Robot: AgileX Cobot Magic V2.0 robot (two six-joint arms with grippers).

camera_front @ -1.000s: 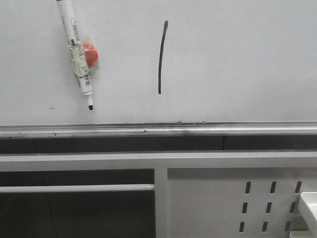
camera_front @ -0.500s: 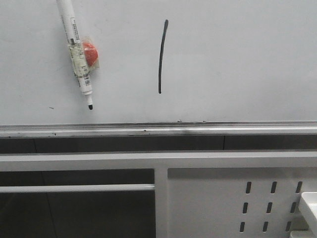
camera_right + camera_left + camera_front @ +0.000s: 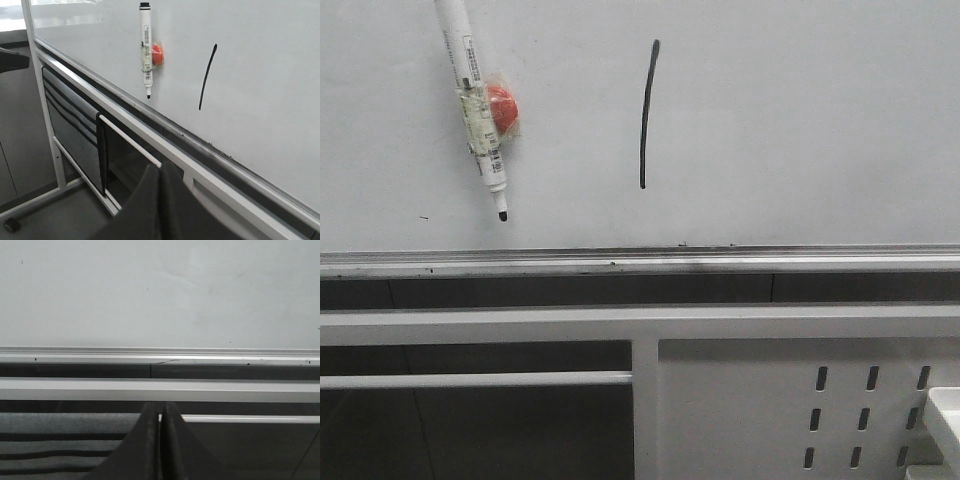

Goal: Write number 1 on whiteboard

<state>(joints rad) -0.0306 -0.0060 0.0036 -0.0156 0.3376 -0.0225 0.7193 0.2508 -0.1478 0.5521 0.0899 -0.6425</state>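
Observation:
The whiteboard [image 3: 800, 120] fills the upper part of the front view, with its silver tray rail [image 3: 640, 262] below. The number 1 [image 3: 645, 115] is a thin black, slightly curved stroke near the board's middle; it also shows in the right wrist view [image 3: 207, 77]. A white marker pen [image 3: 472, 105] hangs tip down on the board by an orange-red magnet [image 3: 502, 108], left of the stroke. My left gripper [image 3: 160, 412] is shut and empty, below the rail. My right gripper [image 3: 160, 172] is shut and empty, low and away from the board [image 3: 260, 75].
A white perforated frame panel [image 3: 800, 410] and a white crossbar [image 3: 475, 380] stand under the board. A white part [image 3: 945, 415] sits at the front view's right edge. A dark slatted panel [image 3: 75, 130] hangs in the stand.
The white part at the front view's lower right edge has not moved. The marker and the stroke look unchanged.

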